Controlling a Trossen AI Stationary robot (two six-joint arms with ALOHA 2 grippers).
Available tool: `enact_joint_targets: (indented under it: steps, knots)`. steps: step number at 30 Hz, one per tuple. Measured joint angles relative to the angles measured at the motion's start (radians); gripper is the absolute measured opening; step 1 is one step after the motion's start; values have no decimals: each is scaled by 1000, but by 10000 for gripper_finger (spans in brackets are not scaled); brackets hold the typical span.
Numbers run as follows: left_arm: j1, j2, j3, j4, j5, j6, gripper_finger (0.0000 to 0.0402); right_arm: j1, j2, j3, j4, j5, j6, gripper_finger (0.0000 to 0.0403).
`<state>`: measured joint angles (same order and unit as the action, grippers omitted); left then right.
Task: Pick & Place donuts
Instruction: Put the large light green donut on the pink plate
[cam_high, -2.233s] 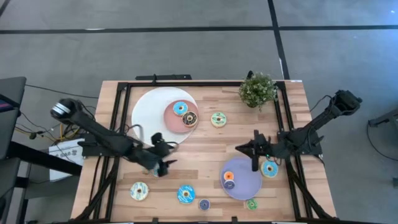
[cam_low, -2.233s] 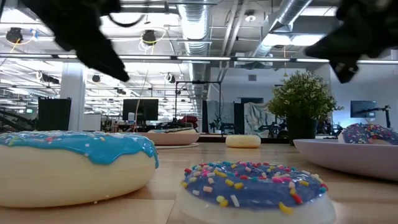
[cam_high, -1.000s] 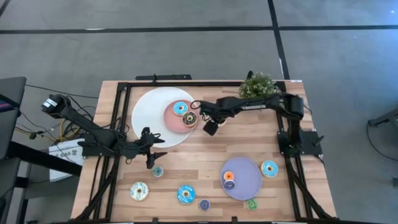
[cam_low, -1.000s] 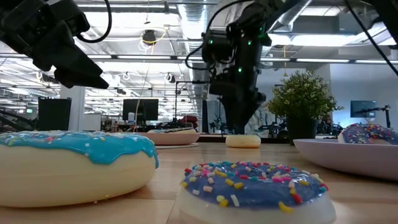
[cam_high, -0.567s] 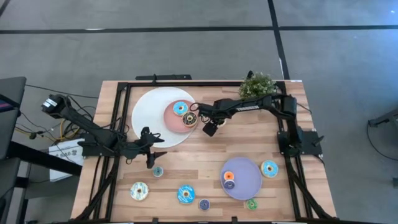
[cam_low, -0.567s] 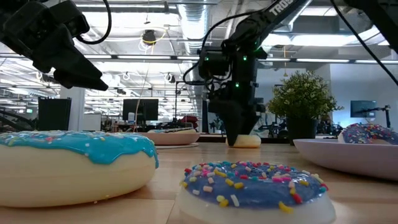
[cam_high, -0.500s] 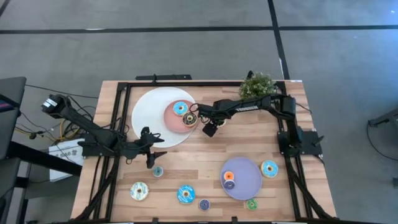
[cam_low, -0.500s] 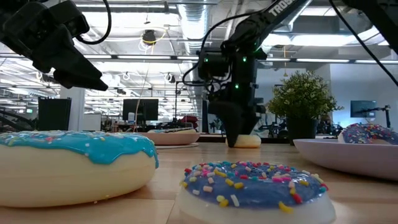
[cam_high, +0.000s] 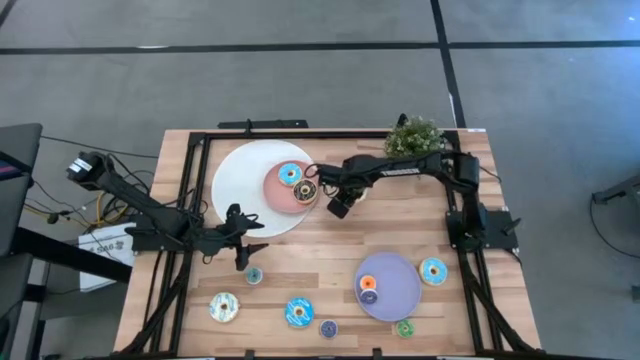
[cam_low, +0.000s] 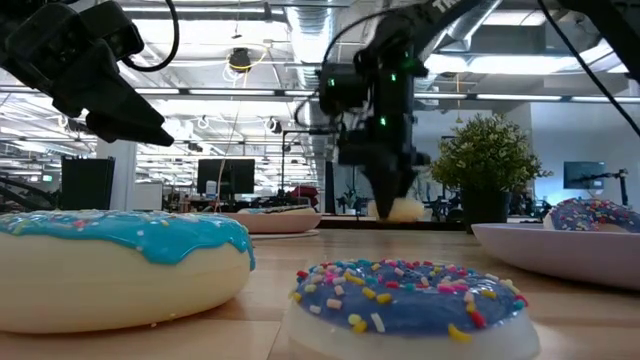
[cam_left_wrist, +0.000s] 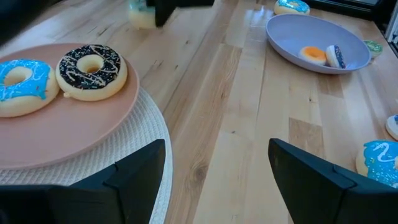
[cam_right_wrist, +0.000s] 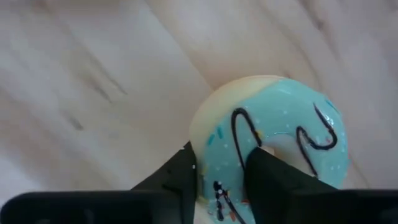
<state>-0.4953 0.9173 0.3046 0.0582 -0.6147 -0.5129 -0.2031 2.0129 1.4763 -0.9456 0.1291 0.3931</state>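
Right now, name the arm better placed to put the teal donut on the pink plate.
Right. The right gripper already grips the teal donut, lifted off the table beside the pink plate. The left gripper hangs open and empty, farther off.

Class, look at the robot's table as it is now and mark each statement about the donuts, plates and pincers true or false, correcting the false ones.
1. The right pincer grips a pale teal-iced donut. True.
2. That donut rests flat on the table. False: the low view shows it lifted off the wood.
3. The pink plate holds two donuts. True.
4. The lavender plate is bare. False: it holds two small donuts, an orange one and a purple one.
5. The left pincer holds a donut. False: its fingers are open and hold nothing.
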Motion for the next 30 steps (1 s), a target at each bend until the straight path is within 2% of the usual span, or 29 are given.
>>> enact_joint_targets:
  steps: [2,5,11,16,23,30]
  knots:
    - [0,0,0,0,0,-1,279,6,-31,33,-41,5,0,92]
    - [-1,0,0,0,11,-7,279,19,-80,88,32,8,0,85]
    - [-1,-2,1,-1,23,-8,279,57,-76,215,280,-24,-65,83]
    - [-32,-18,1,-10,40,-26,279,75,60,372,305,-53,-131,83]
    - [-83,-70,1,-69,-28,-61,279,69,307,623,258,-107,-184,83]
    - [-116,-83,1,-147,-94,-117,279,63,459,799,208,-109,-217,83]
